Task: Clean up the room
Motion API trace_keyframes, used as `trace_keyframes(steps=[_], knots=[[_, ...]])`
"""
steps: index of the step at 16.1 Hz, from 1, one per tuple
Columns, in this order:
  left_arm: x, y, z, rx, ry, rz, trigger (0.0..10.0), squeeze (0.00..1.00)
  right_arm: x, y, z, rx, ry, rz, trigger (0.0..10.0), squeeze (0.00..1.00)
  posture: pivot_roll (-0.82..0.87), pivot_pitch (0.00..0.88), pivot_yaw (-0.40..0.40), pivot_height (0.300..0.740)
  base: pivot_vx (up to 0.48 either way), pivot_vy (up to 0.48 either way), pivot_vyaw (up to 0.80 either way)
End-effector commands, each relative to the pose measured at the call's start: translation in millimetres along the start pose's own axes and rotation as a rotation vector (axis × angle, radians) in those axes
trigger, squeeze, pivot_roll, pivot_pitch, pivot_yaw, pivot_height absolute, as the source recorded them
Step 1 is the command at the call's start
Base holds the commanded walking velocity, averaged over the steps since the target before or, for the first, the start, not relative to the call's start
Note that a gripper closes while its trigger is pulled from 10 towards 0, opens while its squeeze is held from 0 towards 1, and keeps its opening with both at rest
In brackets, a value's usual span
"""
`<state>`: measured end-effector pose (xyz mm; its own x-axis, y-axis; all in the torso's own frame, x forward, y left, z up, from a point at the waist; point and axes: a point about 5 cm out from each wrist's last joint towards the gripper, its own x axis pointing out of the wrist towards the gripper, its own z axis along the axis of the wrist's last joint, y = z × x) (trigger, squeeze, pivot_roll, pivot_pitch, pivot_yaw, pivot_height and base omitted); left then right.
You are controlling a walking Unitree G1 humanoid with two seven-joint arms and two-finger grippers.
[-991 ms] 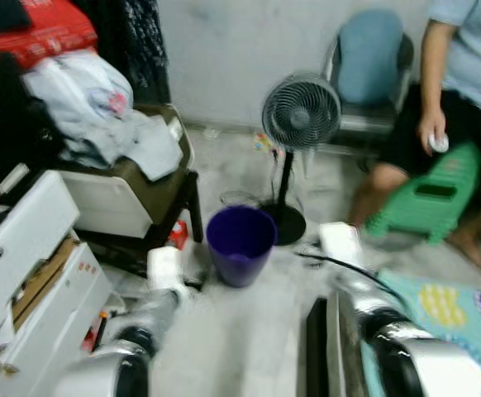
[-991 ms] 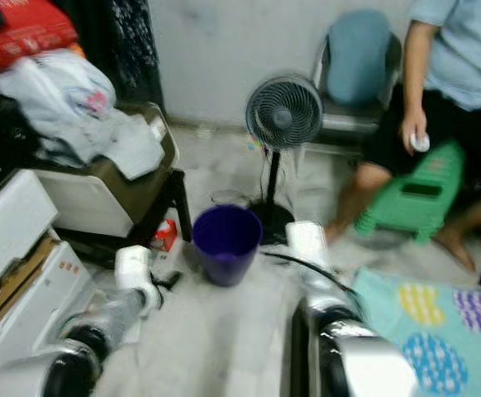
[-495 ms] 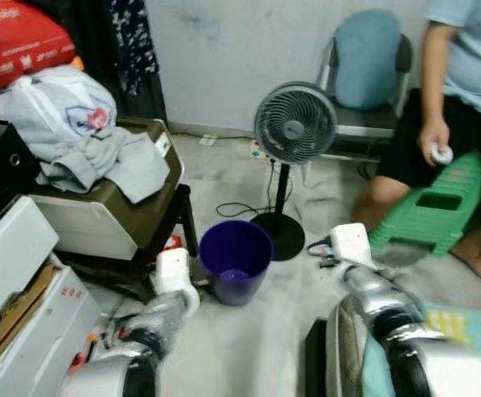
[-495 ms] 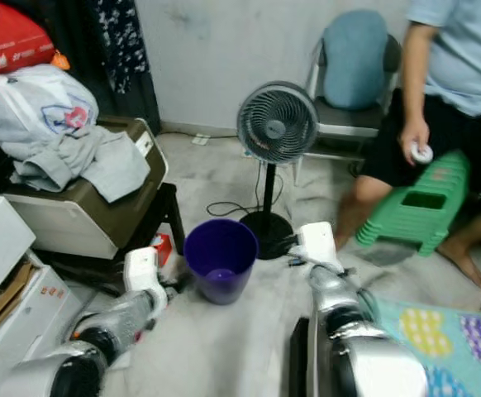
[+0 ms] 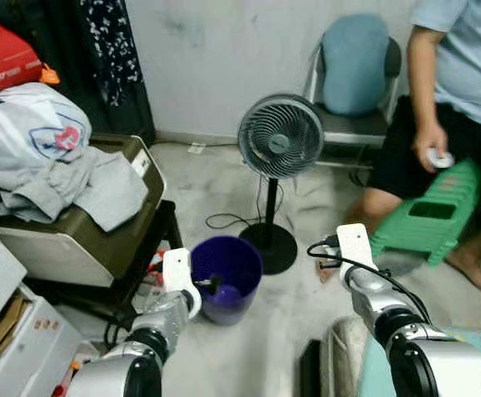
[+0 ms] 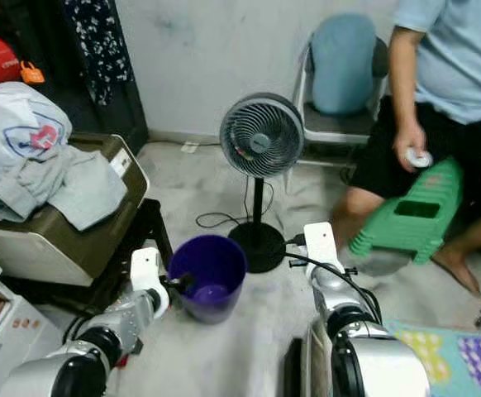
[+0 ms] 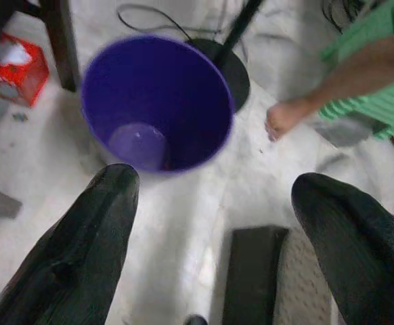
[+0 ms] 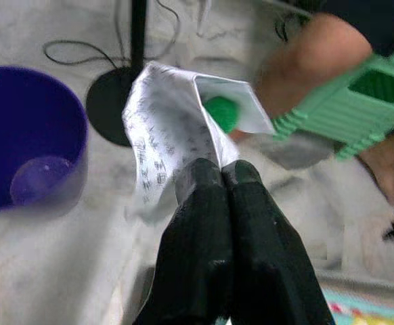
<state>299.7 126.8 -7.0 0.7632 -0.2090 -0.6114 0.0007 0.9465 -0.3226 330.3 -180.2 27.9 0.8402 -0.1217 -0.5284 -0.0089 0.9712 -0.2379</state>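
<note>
Robot facing a purple bin on the grey floor, at 12 o'clock just ahead of it. Right end effector: black fingers pressed together, clamped on a crumpled sheet of printed paper with a green patch, held above the floor at about 2 o'clock from the bin and clear of its rim. Left end effector: fingers spread apart, empty, hovering beside the bin's near rim. A standing fan rises at 12 o'clock behind the bin, its round base nearly touching the bin wall and its cord trailing on the floor. A person sits at 2 o'clock on a stack of green stools; a bare foot rests near the fan base. Clothes lie heaped on a table at 10 o'clock.

Step in hand, as judged: dropping the paper into the bin. To do it well, carry the sheet leftward until it hangs squarely over the bin's mouth, clear of the fan pole, before parting the fingers.
</note>
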Motion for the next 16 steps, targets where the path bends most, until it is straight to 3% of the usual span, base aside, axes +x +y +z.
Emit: trace_keyframes(steps=[1, 4, 6, 9, 10, 12, 13, 16], knots=[[0.2, 1.4, 17.5, 0.036, -0.066, -0.002, 10.0, 0.00, 0.7, 11.0, 19.7, -0.001, -0.075, 0.029, 10.0, 0.00, -0.10, 0.000, 0.002, 0.740, 0.000, 0.000, 0.00], [-3.4, -2.1, 40.1, 0.138, -0.227, -0.098, 10.0, 0.00, -1.8, 28.7, 39.4, 0.026, -0.191, 0.106, 10.0, 0.00, -0.09, 0.000, 0.010, 0.740, 0.000, 0.000, 0.00], [-11.4, 1.8, 44.3, 0.174, -0.327, -0.151, 10.0, 0.00, -4.4, 33.9, 41.9, 0.045, -0.244, 0.139, 10.0, 0.00, -0.08, 0.000, 0.011, 0.740, 0.000, 0.000, 0.00], [-31.8, 8.2, 39.3, 0.213, -0.429, -0.144, 10.0, 0.00, -10.5, 26.7, 19.9, 0.038, -0.281, 0.164, 10.0, 0.00, -0.06, 0.000, -0.004, 0.740, 0.000, 0.000, 0.00], [-51.9, 8.0, 31.8, 0.297, -0.500, -0.138, 10.0, 0.00, -16.1, 17.8, 1.4, 0.039, -0.277, 0.147, 10.0, 0.00, -0.07, 0.000, -0.007, 0.740, 0.000, 0.000, 0.00], [-65.7, 5.0, 28.8, 0.300, -0.545, -0.135, 10.0, 0.00, -17.9, 11.7, -1.7, 0.063, -0.280, 0.133, 10.0, 0.00, -0.07, 0.000, -0.008, 0.740, 0.000, 0.000, 0.00], [-70.9, 6.4, 31.2, 0.261, -0.563, -0.121, 10.0, 0.00, -17.3, 12.5, -1.3, 0.055, -0.273, 0.141, 10.0, 0.00, -0.08, 0.000, -0.009, 0.740, 0.000, 0.000, 0.00], [-76.9, 9.6, 33.1, 0.222, -0.573, -0.114, 10.0, 0.00, -19.1, 17.9, -0.3, 0.026, -0.284, 0.164, 10.0, 0.00, -0.07, 0.000, -0.015, 0.740, 0.000, 0.000, 0.00]])
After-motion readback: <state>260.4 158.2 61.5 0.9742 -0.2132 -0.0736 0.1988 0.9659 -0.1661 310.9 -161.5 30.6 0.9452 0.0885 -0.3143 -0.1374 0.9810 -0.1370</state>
